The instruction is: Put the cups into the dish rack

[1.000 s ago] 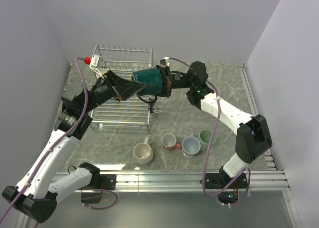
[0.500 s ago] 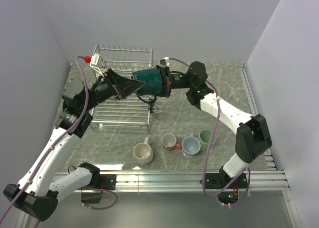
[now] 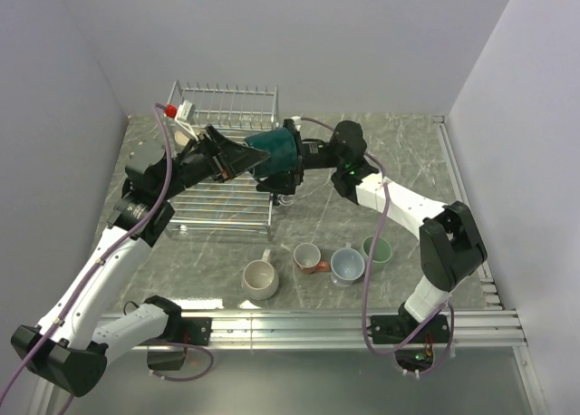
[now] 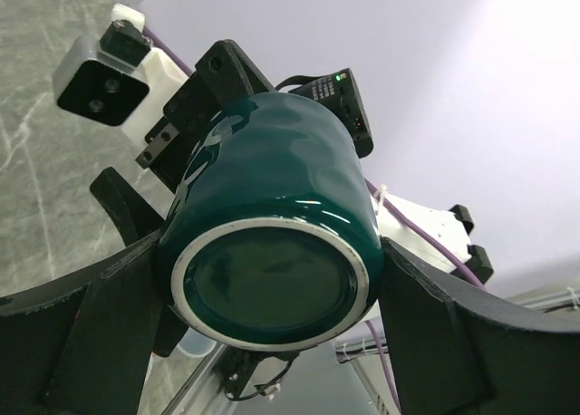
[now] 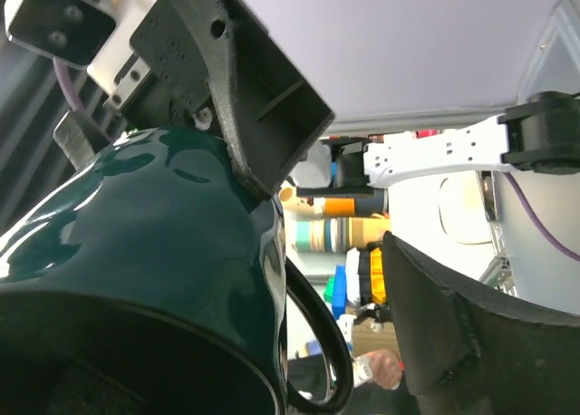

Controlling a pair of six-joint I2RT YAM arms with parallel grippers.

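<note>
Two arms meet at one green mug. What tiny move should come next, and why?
Probably the right tool should back straight off. Its jaws look open, while the left tool clamps the dark green mug on both sides by the dish rack, so the left alone seems to hold it.

Top view: the left gripper (image 3: 254, 159) and right gripper (image 3: 288, 155) cover both ends of the dark green mug (image 3: 275, 146); its handle is hidden. The left arm (image 3: 149, 184) hides part of the dish rack (image 3: 227, 203).
Left wrist view: the bottom edge cuts off 2 fingers (image 4: 100, 333).
Right wrist view: the mug's mouth is cut off; background clutter (image 5: 349, 229) is blurred.
</note>
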